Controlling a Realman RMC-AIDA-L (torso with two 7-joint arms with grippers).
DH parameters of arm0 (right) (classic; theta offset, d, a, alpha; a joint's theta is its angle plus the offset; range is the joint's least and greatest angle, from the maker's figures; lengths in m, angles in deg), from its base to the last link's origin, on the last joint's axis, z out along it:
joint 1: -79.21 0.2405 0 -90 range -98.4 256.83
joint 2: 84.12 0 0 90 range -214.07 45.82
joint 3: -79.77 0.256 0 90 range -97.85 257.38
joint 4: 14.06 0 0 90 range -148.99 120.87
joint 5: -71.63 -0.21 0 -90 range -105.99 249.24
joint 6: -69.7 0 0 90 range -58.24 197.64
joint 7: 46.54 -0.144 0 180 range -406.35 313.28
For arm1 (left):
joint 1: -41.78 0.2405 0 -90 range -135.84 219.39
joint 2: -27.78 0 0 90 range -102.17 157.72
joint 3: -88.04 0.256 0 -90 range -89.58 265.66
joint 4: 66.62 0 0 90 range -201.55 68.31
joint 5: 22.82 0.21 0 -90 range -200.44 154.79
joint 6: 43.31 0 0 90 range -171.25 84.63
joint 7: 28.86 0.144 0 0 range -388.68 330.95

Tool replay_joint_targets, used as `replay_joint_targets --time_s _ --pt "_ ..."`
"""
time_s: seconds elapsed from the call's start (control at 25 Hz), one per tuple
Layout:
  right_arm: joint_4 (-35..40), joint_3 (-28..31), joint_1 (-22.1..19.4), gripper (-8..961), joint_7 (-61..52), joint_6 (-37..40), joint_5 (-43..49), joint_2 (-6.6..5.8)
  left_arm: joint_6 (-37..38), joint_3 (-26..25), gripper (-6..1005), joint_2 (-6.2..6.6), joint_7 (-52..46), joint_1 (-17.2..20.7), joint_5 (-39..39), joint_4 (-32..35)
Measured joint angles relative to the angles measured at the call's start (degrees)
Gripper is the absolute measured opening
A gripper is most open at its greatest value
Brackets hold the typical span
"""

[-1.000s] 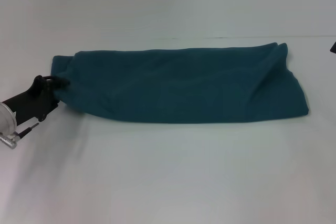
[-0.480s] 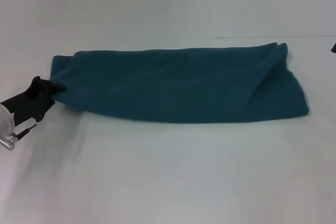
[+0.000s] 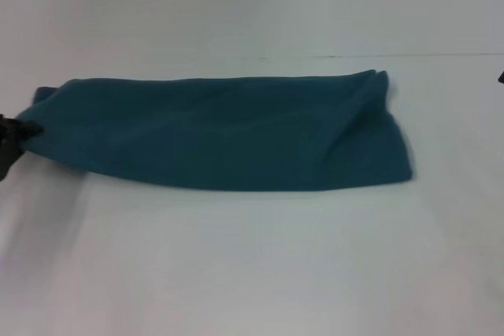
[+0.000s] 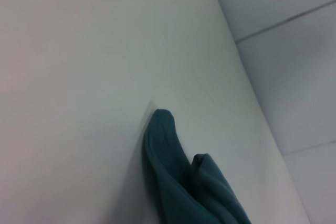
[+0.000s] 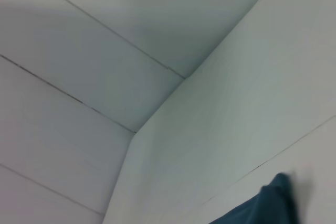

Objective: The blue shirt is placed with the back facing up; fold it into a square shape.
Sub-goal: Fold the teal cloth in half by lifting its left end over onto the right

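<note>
Lying across the white counter (image 3: 252, 273), the blue shirt (image 3: 228, 135) is folded into a long band w/ plain back fabric up, no lettering showing. You see it run from the far left edge of the head view to right of center, long axis roughly side to side. Near edge is a fairly straight line; far edge sits just short of a seam in the counter top. Right end has a raised, rumpled corner w/ a few creases fanning toward it; the rest lies fairly flat w/ soft wrinkles.

Your left claw (image 3: 9, 141) is at the extreme left border of the head view, only a dark sliver visible, right at the shirt's left end & touching the cloth there. It's pinching the fabric. Left wrist view shows only a rounded, doubled end of teal cloth (image 4: 173, 171) resting on the counter, 2 layers stacked, wall panels beyond.

Right claw (image 3: 501, 77): just a tiny dark speck at the right border of the head view, well apart from the shirt's right end; can't tell from these pics whether it's open or closed. Right wrist view catches a small teal corner (image 5: 268, 203) low in frame, plus counter & paneled wall.
</note>
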Motion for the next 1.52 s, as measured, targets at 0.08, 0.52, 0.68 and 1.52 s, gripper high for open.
replay_joint_targets --time_s 0.08,0.52,0.68,1.52 --pt "-0.3 0.3 0.0 836 0.0 -0.3 0.0 0.0 -0.1 -0.4 42 0.67 0.1 0.6 0.3 0.5" --pt "-0.5 0.7 0.6 836 -0.1 -0.6 0.2 0.0 -5.1 -3.3 41 2.5 2.4 1.9 4.7 1.7" --pt "-0.5 0.4 0.8 836 -0.1 -0.5 0.2 0.01 -1.0 -3.5 41 2.04 4.0 2.0 4.3 4.0" --pt "-0.5 0.3 0.8 836 0.4 1.0 0.1 0.56 21.0 -1.7 46 0.43 7.1 -6.2 -3.2 9.3"
